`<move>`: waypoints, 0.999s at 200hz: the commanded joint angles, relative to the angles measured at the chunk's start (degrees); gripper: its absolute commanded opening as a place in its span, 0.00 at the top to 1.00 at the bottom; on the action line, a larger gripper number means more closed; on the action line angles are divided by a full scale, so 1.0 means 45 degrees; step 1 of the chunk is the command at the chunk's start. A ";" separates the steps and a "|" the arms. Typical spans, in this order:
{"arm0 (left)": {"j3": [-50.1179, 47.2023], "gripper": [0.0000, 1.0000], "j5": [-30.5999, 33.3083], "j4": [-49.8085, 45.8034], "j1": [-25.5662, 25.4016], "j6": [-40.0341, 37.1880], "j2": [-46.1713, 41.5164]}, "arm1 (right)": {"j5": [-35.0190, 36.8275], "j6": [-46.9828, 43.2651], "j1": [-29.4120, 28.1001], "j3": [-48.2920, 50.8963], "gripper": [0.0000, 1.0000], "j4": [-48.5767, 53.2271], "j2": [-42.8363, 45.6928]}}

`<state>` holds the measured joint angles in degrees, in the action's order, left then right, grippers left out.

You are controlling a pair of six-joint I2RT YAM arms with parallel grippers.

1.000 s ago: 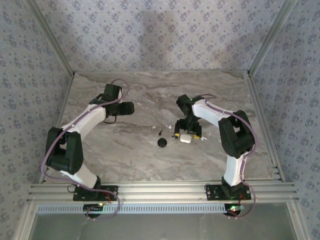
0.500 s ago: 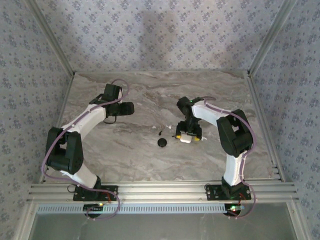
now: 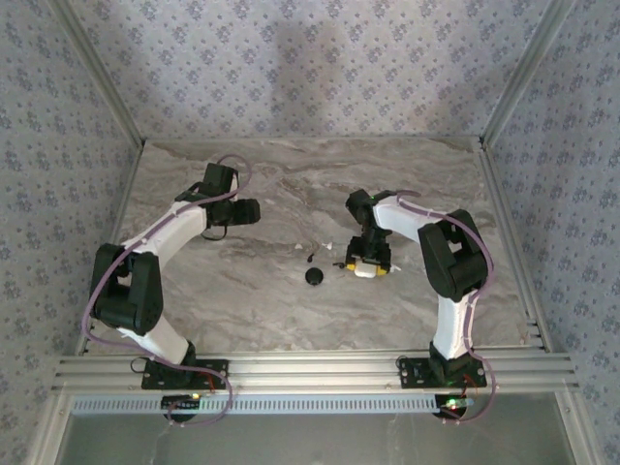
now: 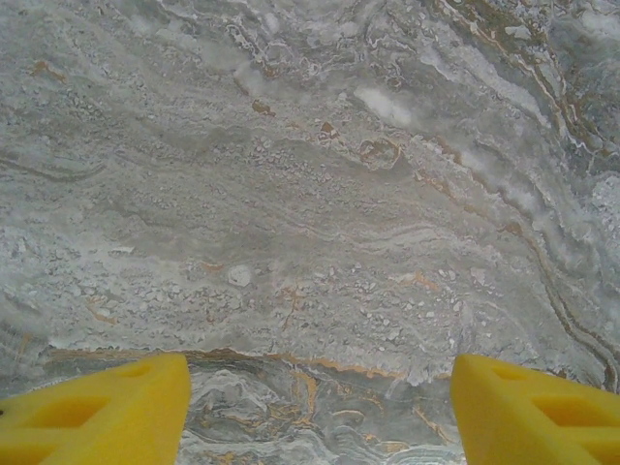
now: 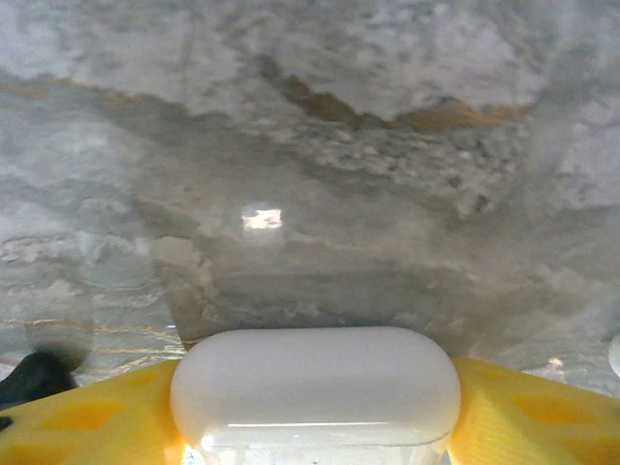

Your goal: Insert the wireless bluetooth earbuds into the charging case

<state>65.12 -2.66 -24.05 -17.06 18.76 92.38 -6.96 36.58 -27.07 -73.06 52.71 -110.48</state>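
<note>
The white charging case (image 5: 315, 387) lies with its lid closed on the marble table (image 3: 252, 291), between the yellow fingers (image 5: 87, 417) of my right gripper (image 5: 315, 426). Both fingers are at its two ends, and the gripper is closing on it. From above, the case (image 3: 364, 270) is right of centre under that gripper (image 3: 365, 268). Two black earbuds lie just left of it: a tiny one with a stem (image 3: 310, 257) and a rounder dark one (image 3: 315, 276). A dark bud (image 5: 34, 373) also pokes in at the left edge of the right wrist view. My left gripper (image 4: 320, 407) (image 3: 250, 210) hangs open over bare marble, far left of the case.
A small white scrap (image 3: 327, 247) lies on the table just behind the earbuds. Aluminium frame rails (image 3: 310, 368) run along the near edge and patterned walls close in the back and sides. Marble stretches between the two arms.
My right gripper has dropped onto the case and its jaws are closing on both ends. The left arm has stayed in place.
</note>
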 commanded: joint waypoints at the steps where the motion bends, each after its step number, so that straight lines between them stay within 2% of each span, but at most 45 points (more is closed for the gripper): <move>1: 0.0548 0.30 -0.0251 -0.0182 -0.0115 0.0029 0.0096 | -0.0284 -0.0014 0.0100 -0.0048 0.35 -0.0412 -0.0488; 47: 0.0719 0.30 -0.0342 -0.0202 -0.0210 -0.0084 -0.0102 | -0.0135 -0.0019 0.0135 0.0199 0.41 -0.0497 -0.0192; 82: 0.0545 0.31 -0.1325 0.0962 -0.0806 -0.1180 -0.0979 | -0.0165 -0.0001 0.0258 0.0836 0.41 -0.1131 0.2174; 100: -0.0103 0.31 -0.1970 0.2555 -0.1488 -0.1908 -0.1720 | -0.0705 0.0196 0.0332 0.1865 0.42 -0.2463 0.4189; 115: -0.1080 0.31 -0.2779 0.4628 -0.2007 -0.2170 -0.2279 | -0.1240 0.0421 0.0440 0.2619 0.46 -0.3879 0.5763; 141: -0.2277 0.33 -0.3775 0.7738 -0.2878 -0.2435 -0.2786 | -0.1648 0.0578 0.0554 0.3497 0.47 -0.6186 0.7867; 177: -0.3181 0.35 -0.4419 1.0163 -0.3977 -0.3472 -0.3054 | -0.2939 0.0818 0.0664 0.3783 0.47 -0.8265 0.8985; 200: -0.3993 0.36 -0.4796 1.2265 -0.4356 -0.3936 -0.3136 | -0.3106 0.1187 0.0548 0.4047 0.47 -0.9594 0.9433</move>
<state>49.82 -20.14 17.10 -35.24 5.23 80.12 -17.69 39.38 -24.45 -56.36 18.57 -70.19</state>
